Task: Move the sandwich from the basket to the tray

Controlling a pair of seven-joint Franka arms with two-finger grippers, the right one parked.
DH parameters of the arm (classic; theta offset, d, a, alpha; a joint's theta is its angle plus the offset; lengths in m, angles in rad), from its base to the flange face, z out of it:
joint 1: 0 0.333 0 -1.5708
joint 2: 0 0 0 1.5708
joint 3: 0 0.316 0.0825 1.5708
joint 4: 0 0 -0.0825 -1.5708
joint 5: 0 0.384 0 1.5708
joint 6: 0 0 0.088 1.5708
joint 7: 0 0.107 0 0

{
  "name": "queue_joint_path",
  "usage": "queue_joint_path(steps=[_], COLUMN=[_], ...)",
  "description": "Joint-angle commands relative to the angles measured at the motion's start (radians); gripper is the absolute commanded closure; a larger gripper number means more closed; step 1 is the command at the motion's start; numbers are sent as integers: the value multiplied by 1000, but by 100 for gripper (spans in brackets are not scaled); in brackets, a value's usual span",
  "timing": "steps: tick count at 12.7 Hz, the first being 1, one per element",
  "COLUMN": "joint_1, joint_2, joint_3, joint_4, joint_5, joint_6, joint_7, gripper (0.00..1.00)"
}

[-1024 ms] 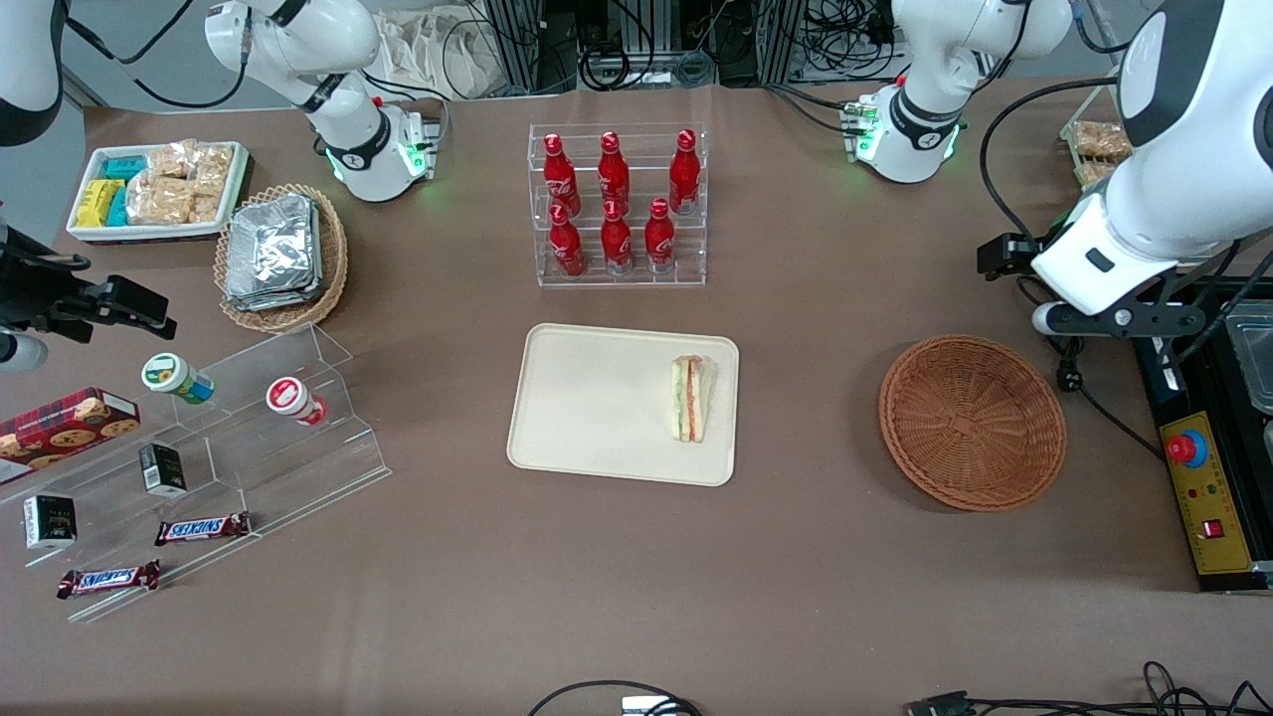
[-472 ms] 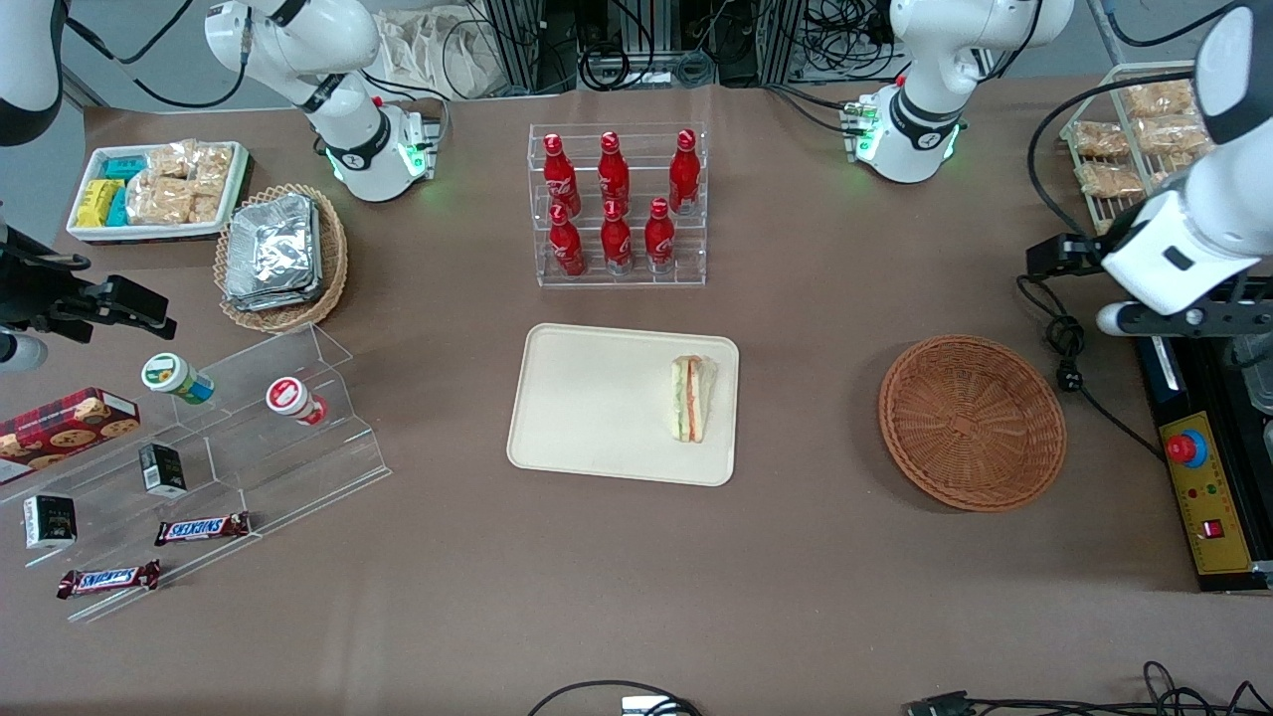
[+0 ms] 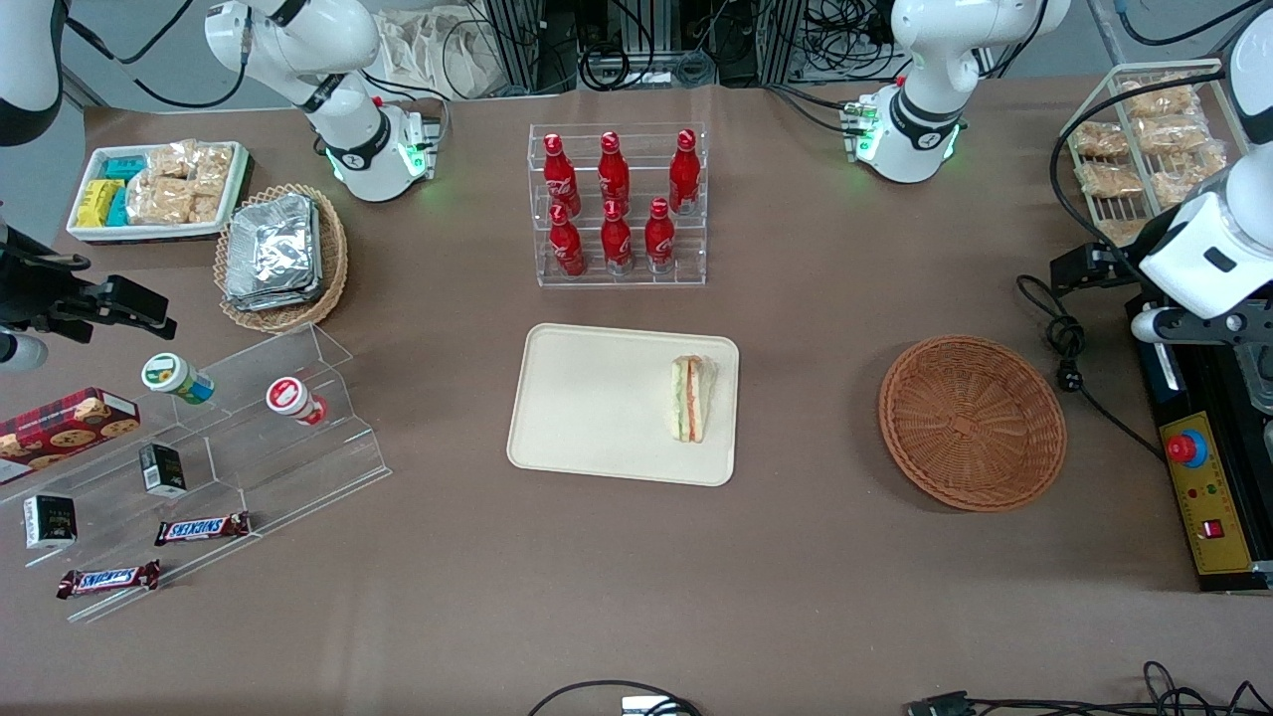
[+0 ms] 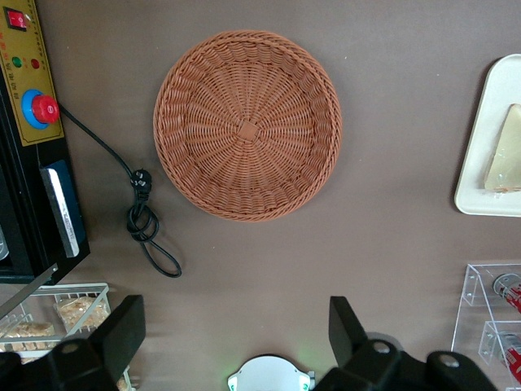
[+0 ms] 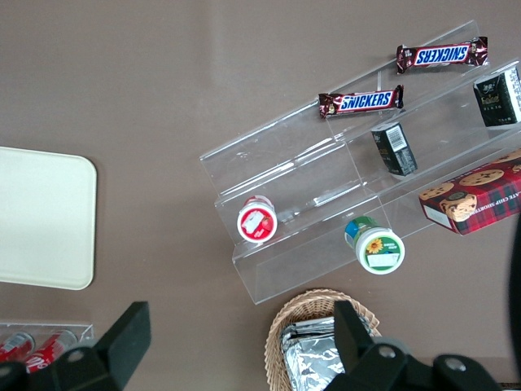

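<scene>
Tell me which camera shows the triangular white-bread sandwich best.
The front view: the whole triangular white-bread sandwich lies on the cream rectangular plastic tray, filling stripes visible. The left wrist view catches only part of it, cut by the frame edge; the open gripper is high above the table. The right wrist view shows none.

"SNICKERS" reads on two chocolate bars (image 5: 361, 101) on the acrylic stand (image 5: 326, 187).
</scene>
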Motion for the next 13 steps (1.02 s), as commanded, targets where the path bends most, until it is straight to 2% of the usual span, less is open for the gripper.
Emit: queue_joint_path(steps=[1, 13], joint_1=[18, 21], joint_2=[-31, -33], joint_3=[-11, -10], joint_4=[-35, -52], joint_5=[3, -3], joint_6=[20, 11], joint_7=[12, 5], gripper=[0, 0])
